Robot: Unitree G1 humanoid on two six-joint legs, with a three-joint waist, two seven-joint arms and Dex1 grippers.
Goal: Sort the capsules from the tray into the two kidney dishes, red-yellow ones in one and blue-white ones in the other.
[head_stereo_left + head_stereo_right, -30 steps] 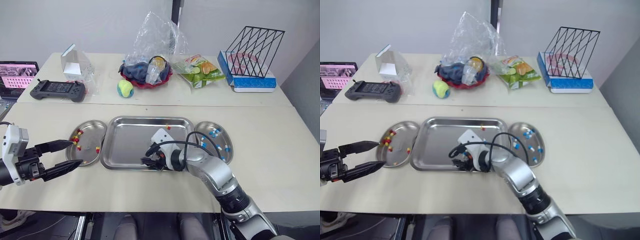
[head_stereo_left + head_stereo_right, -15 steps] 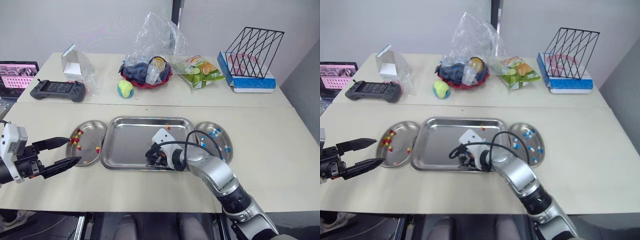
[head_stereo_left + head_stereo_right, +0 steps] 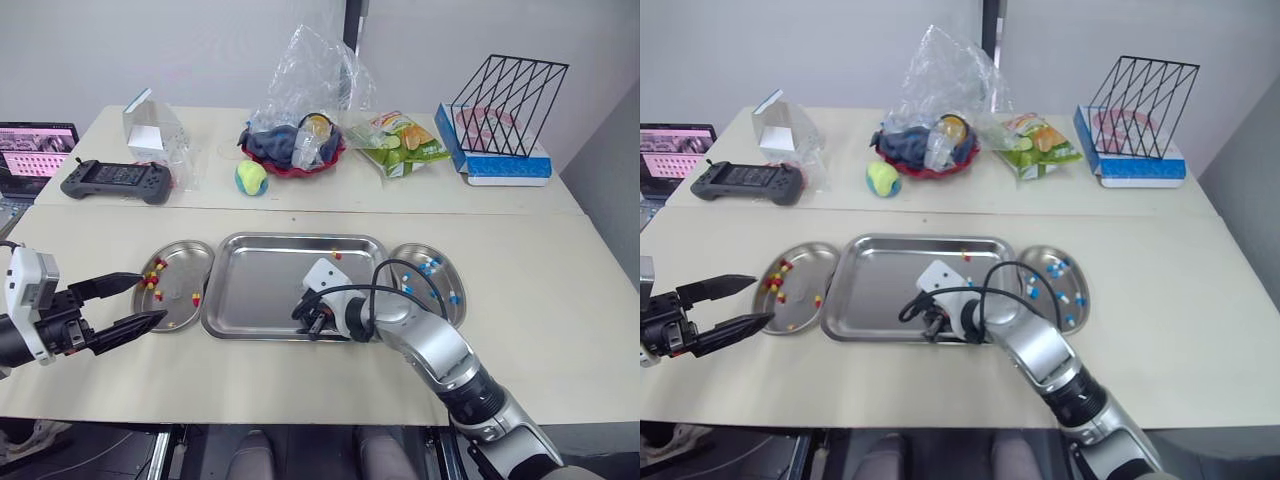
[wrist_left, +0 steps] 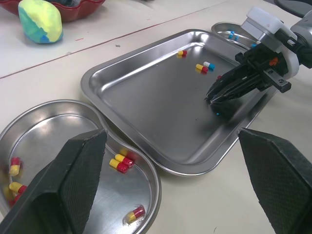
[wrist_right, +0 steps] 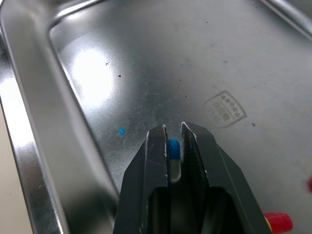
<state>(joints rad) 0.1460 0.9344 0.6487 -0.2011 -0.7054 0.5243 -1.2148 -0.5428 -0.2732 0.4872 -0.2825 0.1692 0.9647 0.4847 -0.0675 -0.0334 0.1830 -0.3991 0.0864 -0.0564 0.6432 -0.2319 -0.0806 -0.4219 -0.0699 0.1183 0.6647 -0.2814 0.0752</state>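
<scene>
On the table, in the tray, a blue-white capsule has just been pinched by the right claw, ready for the right dish. The left claw is held wide.

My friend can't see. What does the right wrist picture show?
The right gripper pinches a blue-white capsule between its two black fingers, over the shiny steel tray. A red capsule end shows nearby.
</scene>
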